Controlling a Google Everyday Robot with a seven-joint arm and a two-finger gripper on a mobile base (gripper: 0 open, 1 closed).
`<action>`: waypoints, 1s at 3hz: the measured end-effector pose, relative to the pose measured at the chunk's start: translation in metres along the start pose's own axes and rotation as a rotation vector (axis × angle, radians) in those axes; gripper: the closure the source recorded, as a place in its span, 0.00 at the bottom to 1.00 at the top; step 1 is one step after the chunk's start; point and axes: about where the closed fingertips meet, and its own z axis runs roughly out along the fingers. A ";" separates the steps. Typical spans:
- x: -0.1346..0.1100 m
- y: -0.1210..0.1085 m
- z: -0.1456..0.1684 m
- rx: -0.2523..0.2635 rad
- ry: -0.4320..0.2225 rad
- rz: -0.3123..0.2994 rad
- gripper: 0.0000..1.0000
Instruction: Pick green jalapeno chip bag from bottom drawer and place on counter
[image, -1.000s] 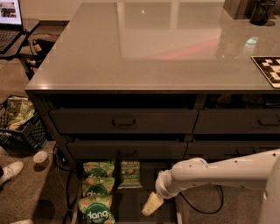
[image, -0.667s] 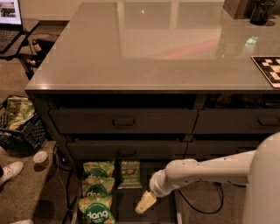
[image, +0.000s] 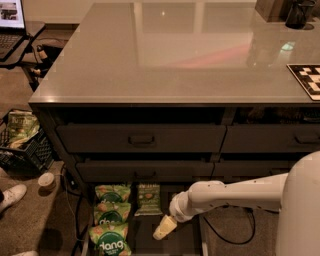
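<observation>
The green jalapeno chip bag (image: 149, 199) lies flat in the open bottom drawer (image: 142, 235), right of a column of brighter green "dang" bags (image: 111, 222). My white arm reaches in from the right. The gripper (image: 164, 227) hangs over the drawer floor, just below and right of the jalapeno bag, not touching it. The glossy grey counter (image: 190, 50) tops the dark cabinet above.
Two closed drawers with bar handles (image: 141, 140) sit above the open one. A checkered board (image: 307, 80) lies at the counter's right edge and dark containers (image: 299, 12) at its far right. A crate with bags (image: 22, 140), a small cup (image: 46, 181) and a shoe (image: 12, 196) are on the floor at left.
My arm has swung left and slightly down, bringing the gripper closer to the jalapeno bag. The bags have not moved.
</observation>
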 end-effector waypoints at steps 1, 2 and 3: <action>-0.004 -0.014 0.027 0.018 -0.043 -0.013 0.00; -0.013 -0.035 0.054 0.048 -0.086 -0.029 0.00; -0.015 -0.053 0.076 0.057 -0.110 -0.020 0.00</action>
